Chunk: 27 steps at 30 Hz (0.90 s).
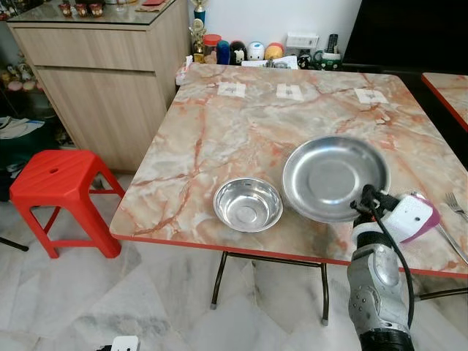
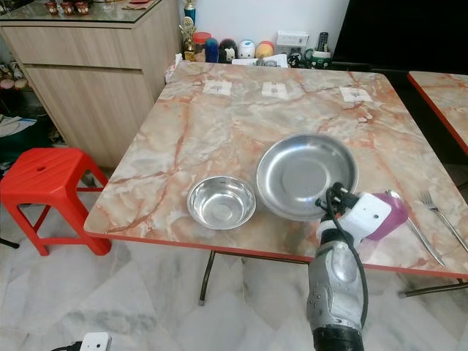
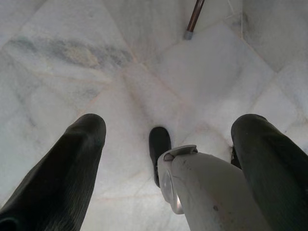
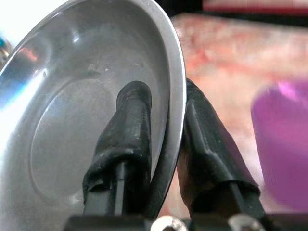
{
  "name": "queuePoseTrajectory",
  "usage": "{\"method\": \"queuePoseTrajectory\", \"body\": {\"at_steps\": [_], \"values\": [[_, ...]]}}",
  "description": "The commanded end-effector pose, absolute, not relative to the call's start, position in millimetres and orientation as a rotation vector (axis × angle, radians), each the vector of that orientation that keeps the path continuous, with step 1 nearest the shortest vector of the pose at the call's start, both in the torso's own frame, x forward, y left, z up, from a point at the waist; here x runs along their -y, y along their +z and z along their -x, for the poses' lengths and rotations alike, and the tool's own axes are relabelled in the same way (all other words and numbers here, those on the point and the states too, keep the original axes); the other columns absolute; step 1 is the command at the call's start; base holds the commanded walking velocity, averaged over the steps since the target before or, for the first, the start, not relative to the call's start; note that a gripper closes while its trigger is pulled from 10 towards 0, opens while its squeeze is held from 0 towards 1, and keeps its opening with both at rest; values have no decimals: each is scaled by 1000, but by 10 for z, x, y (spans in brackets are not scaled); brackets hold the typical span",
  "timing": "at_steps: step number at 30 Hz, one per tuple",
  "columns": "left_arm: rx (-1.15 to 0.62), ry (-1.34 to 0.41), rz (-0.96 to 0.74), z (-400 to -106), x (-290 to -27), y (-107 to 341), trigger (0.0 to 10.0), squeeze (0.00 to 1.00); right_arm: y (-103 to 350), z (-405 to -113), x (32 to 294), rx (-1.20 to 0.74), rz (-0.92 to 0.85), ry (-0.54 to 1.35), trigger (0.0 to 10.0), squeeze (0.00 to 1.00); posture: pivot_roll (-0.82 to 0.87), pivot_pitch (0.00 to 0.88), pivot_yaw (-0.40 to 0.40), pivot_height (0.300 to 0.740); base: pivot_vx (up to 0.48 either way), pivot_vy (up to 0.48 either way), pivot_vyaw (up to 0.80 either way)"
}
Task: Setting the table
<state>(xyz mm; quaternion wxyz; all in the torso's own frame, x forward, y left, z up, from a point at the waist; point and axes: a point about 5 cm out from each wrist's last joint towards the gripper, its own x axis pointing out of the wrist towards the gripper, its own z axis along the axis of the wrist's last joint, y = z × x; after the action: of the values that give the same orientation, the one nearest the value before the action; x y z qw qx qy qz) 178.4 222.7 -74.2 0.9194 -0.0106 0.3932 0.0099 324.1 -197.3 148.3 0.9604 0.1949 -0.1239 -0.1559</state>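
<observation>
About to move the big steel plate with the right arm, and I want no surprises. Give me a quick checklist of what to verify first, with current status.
1. Right gripper grip on the plate: ok, one finger inside the rim, one outside, pinching it.
2. Plate resting on the table: cannot tell whether the near edge is lifted.
3. Small bowl apart from the plate: ok, a gap shows.
4. Purple cup close beside the right wrist: not ok, could get knocked.
5. Fork and spoon right of the cup: ok, away from the plate.
6. Left gripper: ok, open, hanging idle over the floor.
</observation>
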Motion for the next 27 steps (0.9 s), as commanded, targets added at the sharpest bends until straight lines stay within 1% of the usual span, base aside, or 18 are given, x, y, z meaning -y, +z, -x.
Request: {"method": "queuePoseTrajectory", "body": {"at_steps": [1, 2, 8, 13, 17, 21, 27], "values": [[-825, 22, 15, -1719, -2246, -769, 10000, 0, 1745, -3241, 1923, 373, -429, -280, 2824, 0, 25, 102, -14, 740, 0, 0, 0], [-825, 23, 11, -1719, -2249, -768, 10000, 0, 1789, -3237, 1919, 390, -435, -274, 10000, 0, 25, 102, -14, 740, 0, 0, 0], [-824, 66, -11, -1711, -2273, -769, 10000, 0, 1904, -3181, 1904, 430, -486, -232, 10000, 0, 13, 99, -11, 740, 0, 0, 0], [-820, 97, -14, -1706, -2288, -769, 10000, 0, 1837, -3101, 1911, 409, -455, -210, 10000, 0, 15, 99, -12, 740, 0, 0, 0], [-819, 112, -39, -1705, -2310, -764, 10000, 0, 1833, -3033, 1927, 409, -461, -216, 10000, 0, 13, 91, -11, 740, 0, -295, 0], [-817, 127, -42, -1701, -2316, -765, 10000, 0, 1860, -3011, 1878, 412, -500, -235, 10000, 0, 15, 82, -12, 740, 0, -365, 0], [-814, 129, -44, -1700, -2314, -764, 10000, 0, 1916, -2981, 1841, 435, -473, -217, 10000, 0, 19, 74, -9, 740, 0, -369, 0]]}}
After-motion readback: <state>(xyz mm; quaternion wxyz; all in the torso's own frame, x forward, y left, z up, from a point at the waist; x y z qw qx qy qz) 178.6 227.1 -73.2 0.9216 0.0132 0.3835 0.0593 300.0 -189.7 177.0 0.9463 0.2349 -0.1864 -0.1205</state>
